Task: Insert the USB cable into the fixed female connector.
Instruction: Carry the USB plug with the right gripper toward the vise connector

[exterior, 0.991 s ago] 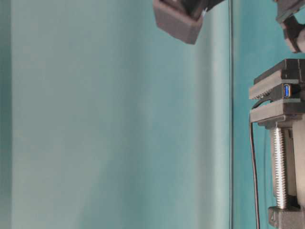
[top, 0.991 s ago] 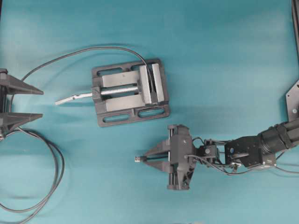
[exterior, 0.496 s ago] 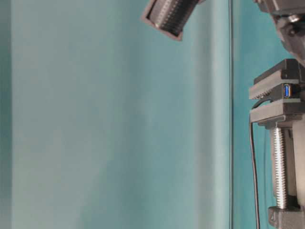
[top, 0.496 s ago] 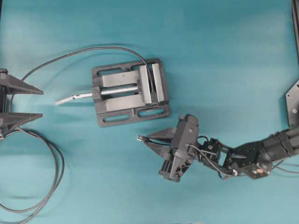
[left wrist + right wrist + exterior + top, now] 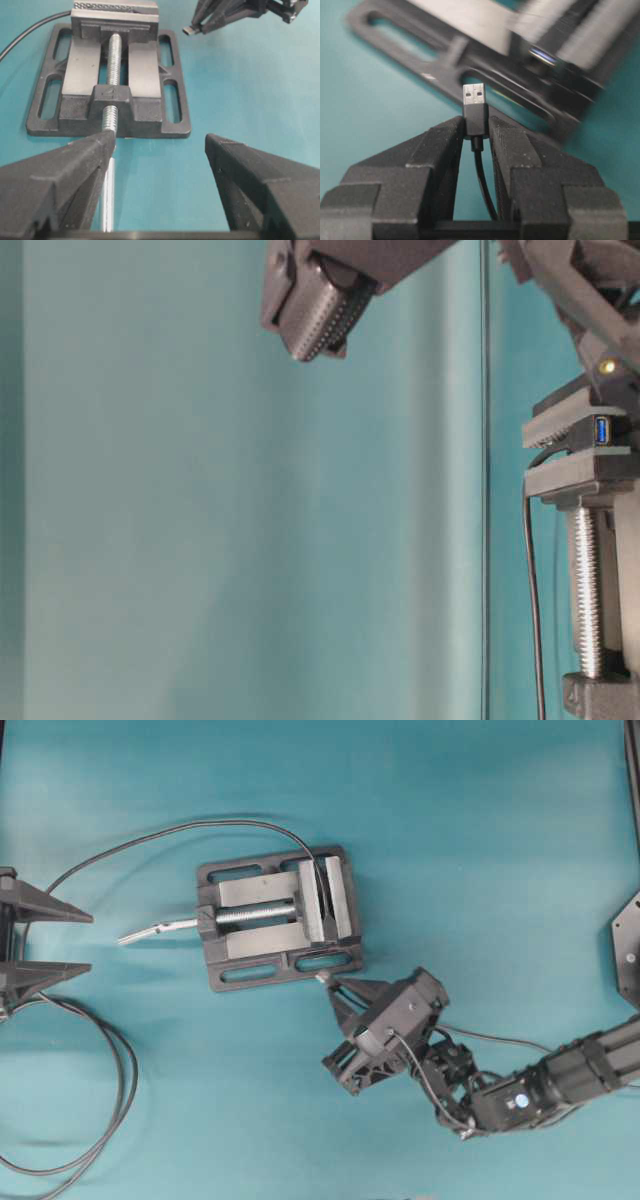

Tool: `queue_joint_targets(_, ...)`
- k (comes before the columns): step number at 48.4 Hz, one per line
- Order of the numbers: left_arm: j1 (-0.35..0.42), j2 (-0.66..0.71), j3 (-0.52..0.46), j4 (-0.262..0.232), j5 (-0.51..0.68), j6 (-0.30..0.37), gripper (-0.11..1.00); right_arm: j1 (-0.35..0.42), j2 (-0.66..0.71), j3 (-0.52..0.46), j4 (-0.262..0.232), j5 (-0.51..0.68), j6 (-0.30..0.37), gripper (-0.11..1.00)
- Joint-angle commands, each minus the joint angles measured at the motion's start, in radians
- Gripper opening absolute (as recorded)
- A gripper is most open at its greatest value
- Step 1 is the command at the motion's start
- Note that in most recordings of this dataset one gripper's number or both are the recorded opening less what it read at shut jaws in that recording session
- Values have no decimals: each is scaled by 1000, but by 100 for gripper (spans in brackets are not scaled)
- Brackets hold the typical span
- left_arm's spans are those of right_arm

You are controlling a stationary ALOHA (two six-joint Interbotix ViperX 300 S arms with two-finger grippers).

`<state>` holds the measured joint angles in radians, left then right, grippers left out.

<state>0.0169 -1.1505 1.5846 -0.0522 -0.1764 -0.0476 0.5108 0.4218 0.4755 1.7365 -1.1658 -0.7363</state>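
Plug of USB cable (image 5: 475,111) pinched in right tool (image 5: 476,131), seemingly beside vise (image 5: 278,917); left tool (image 5: 160,150) spread

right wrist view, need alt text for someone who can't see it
The right gripper pinches the black plug of the USB cable, silver tip pointing up and away. Beyond it, blurred, lie the dark metal vise and a blue-lined socket on a teal table.

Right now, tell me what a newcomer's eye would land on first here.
First the dark vise on the teal table, left of centre in the overhead view, clamping the fixed female connector with its blue mouth. Then the right gripper, just off the vise's lower right corner, jaws pinching the USB cable, silver tip forward.
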Motion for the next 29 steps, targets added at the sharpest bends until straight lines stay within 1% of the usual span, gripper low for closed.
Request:
queue_joint_targets(1, -3, 14, -11, 2, -6, -8, 88, 9, -2, -52, 66, -66, -8, 21)
queue_joint_targets(7, -3, 14, -12, 2, -6, -8, 88, 9, 8, -91, 120, -78, -29, 21)
queue_joint_targets(10, -3, 14, -12, 2, -6, -8, 88, 9, 9, -107, 158, -89, -43, 21)
queue_joint_targets(18, -3, 15, -11, 2, -6, -8, 88, 9, 41, -201, 270, -210, -91, 21)
queue_joint_targets(25, -3, 14, -11, 2, -6, -8, 88, 9, 74, -288, 321, -296, -155, 21)
queue_joint_targets(29, -3, 14, -11, 2, -6, -8, 88, 5, 84, -321, 347, -328, -167, 21)
